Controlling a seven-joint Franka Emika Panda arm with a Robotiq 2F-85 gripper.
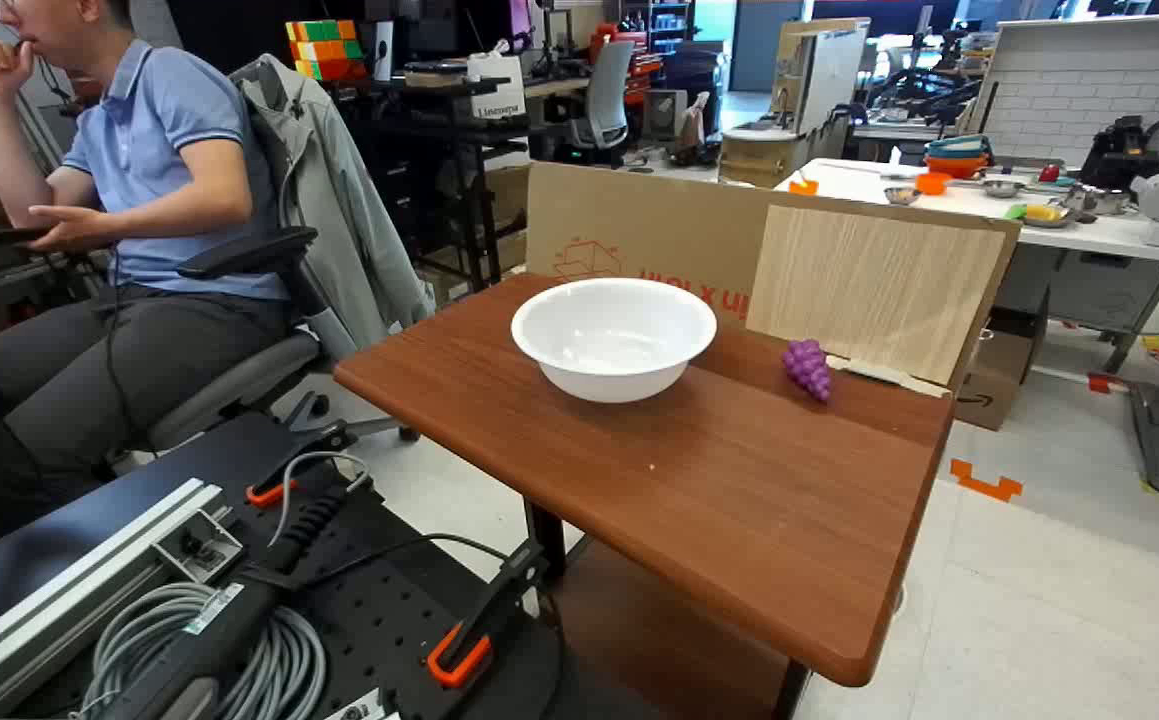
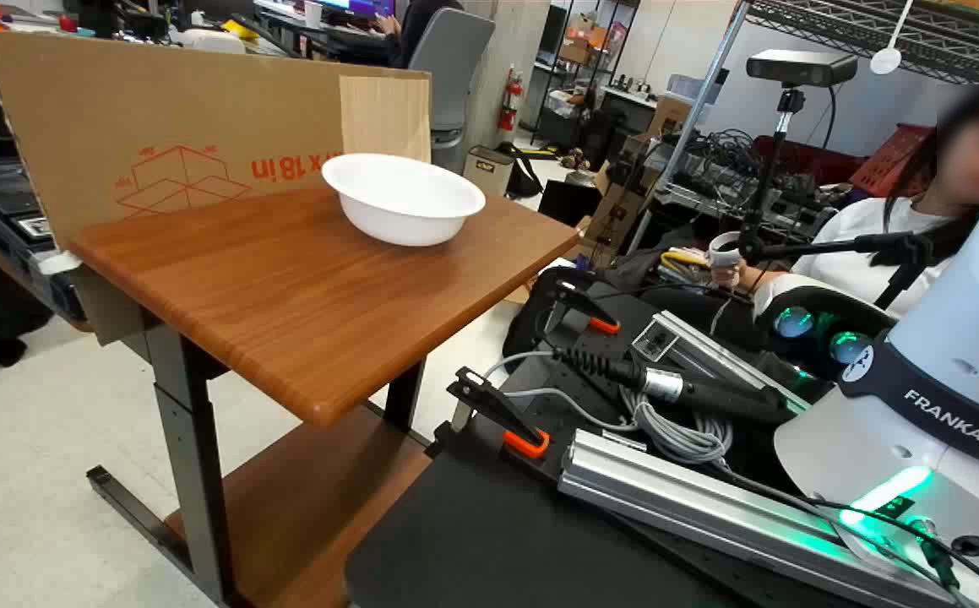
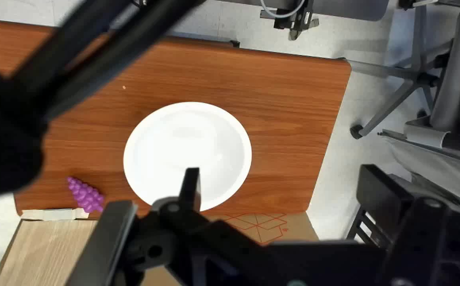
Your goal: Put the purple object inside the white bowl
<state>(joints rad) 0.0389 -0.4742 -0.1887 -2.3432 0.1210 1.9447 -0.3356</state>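
The purple object (image 1: 807, 369) is a small lumpy grape-like bunch lying on the brown table. It also shows in the wrist view (image 3: 85, 194), at the lower left. In an exterior view with the bowl before the wood panel it does not show. The white bowl (image 1: 614, 387) stands upright on the table, and shows also in an exterior view (image 2: 405, 224) and in the wrist view (image 3: 247, 151). It looks empty. My gripper (image 3: 283, 180) is open and empty, its fingers wide apart, high above the table. One finger overlaps the bowl in view. Neither exterior view shows the gripper.
The brown table (image 1: 639, 480) has a cardboard wall (image 2: 202, 110) along its far edge. A light wood panel (image 1: 879, 290) leans there beside the purple object. Clamps and cables lie on the black bench (image 2: 455, 523) by the robot base (image 2: 920, 380). A person (image 1: 159, 180) sits near the table.
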